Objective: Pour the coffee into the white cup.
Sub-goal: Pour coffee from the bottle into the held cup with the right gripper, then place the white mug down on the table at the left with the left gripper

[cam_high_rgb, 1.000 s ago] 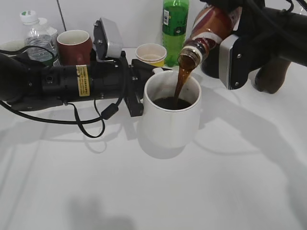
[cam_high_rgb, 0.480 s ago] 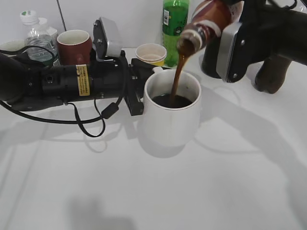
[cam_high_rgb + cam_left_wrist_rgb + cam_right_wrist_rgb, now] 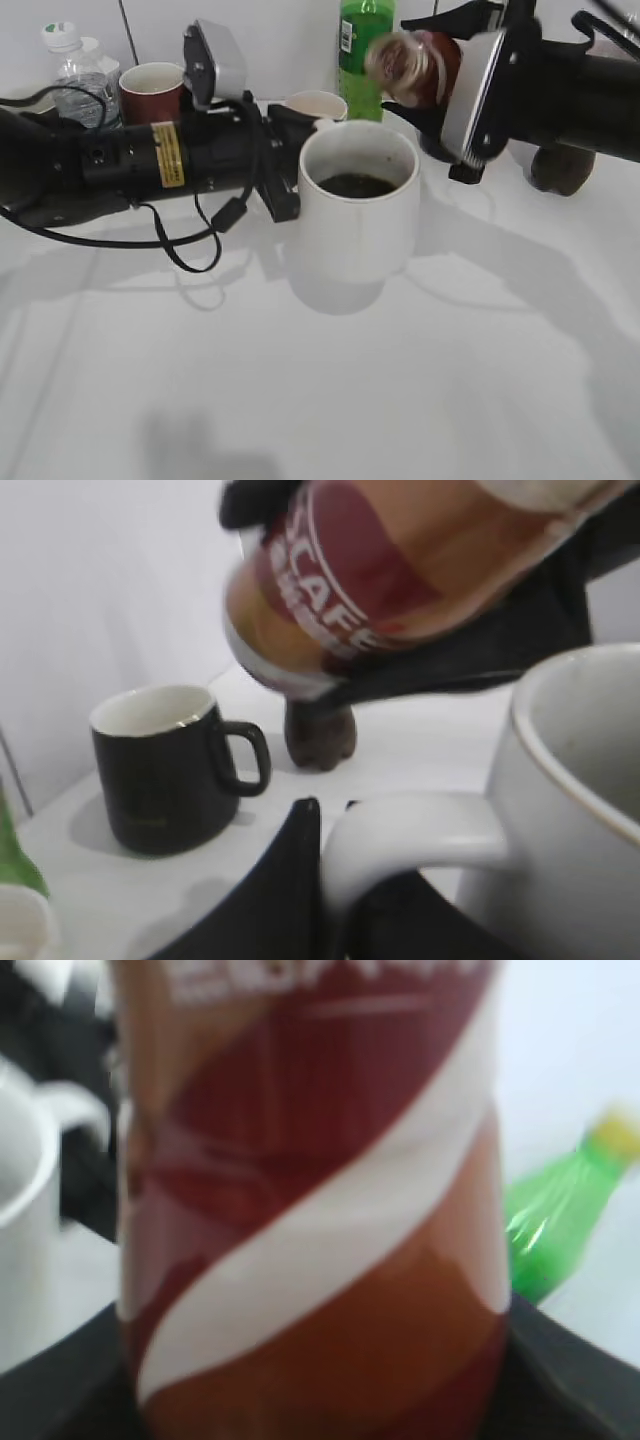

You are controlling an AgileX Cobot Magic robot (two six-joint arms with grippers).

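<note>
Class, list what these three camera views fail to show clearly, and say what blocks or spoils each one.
1. Coffee bottle label: right wrist view, blurred and cut off by the top edge.
2. Right gripper: right wrist view, its fingertips are hidden behind the bottle.
3. White cup contents: left wrist view, hidden by its own rim.
4. Water bottle: exterior view, too small to read.

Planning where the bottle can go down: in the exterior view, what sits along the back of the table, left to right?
Clear water bottle → red cup → paper cup → green bottle → coffee bottle held in the right gripper, mouth toward the camera above the table.
</note>
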